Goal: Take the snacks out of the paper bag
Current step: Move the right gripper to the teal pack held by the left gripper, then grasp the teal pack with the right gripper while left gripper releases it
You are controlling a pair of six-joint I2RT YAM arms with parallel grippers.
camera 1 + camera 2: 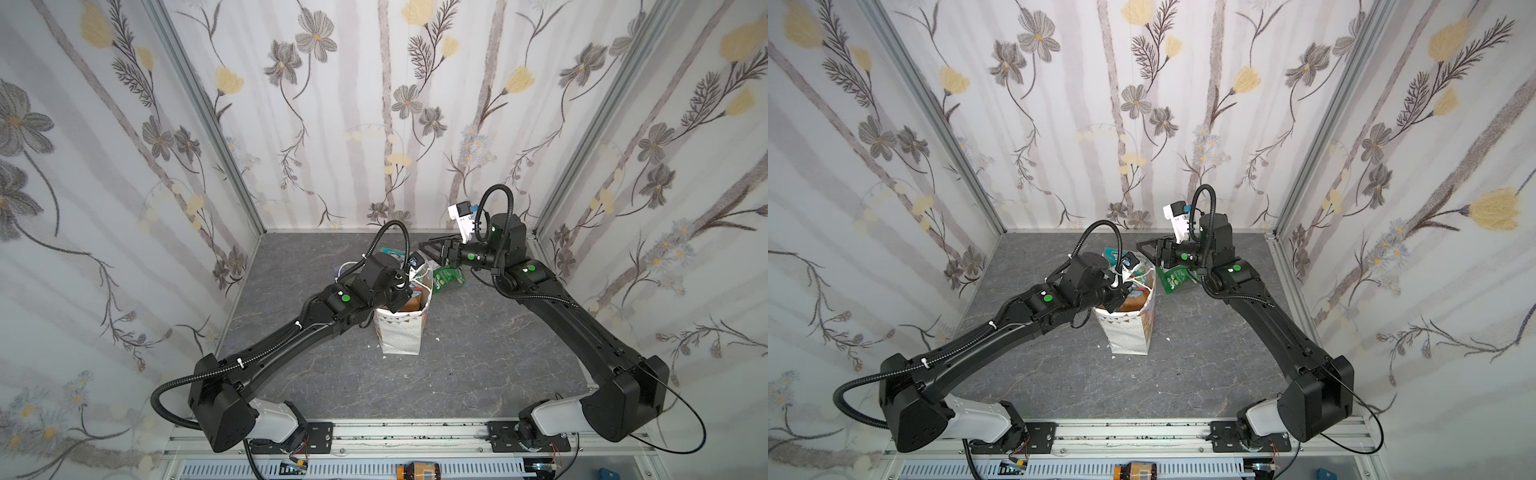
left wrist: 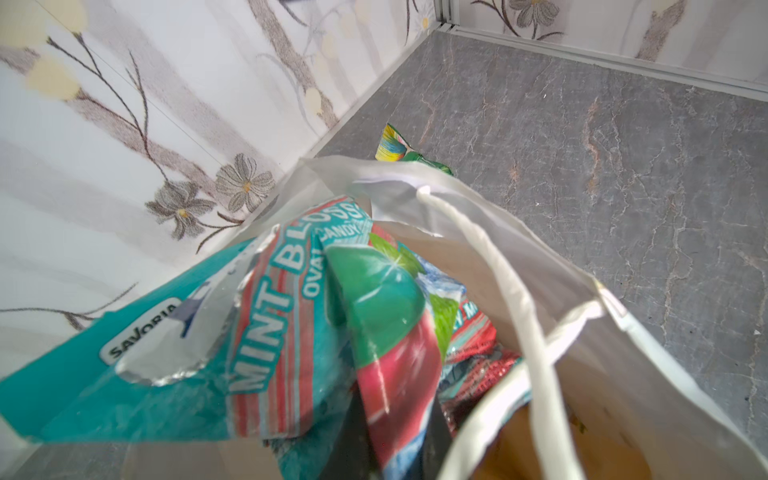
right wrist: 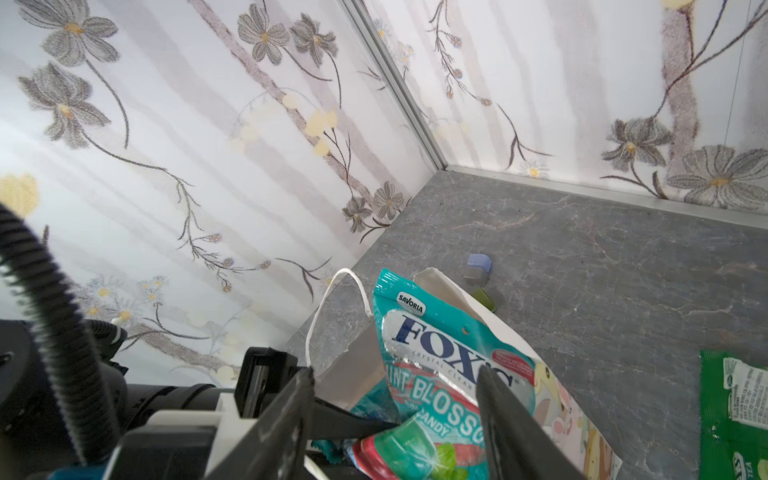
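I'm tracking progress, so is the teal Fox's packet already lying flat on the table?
No, the FOX'S packet stands up out of the mouth of the paper bag, clear of the table.

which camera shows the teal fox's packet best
The right wrist view: the teal FOX'S packet stands out of the paper bag, logo readable. The left wrist view shows it close but blurred; both top views show only a teal sliver.

Bench (image 1: 457, 365): grey, marble-veined surface, enclosed on three sides by walls (image 1: 353, 104) papered with grey and yellow flowers. Aluminium rail (image 1: 415, 432) runs along the front edge. Blue cube (image 3: 479, 262) rests on the bench, with a green block (image 3: 484, 300), partly hidden, near it. Small white scraps (image 1: 436, 338) lie scattered mid-bench.
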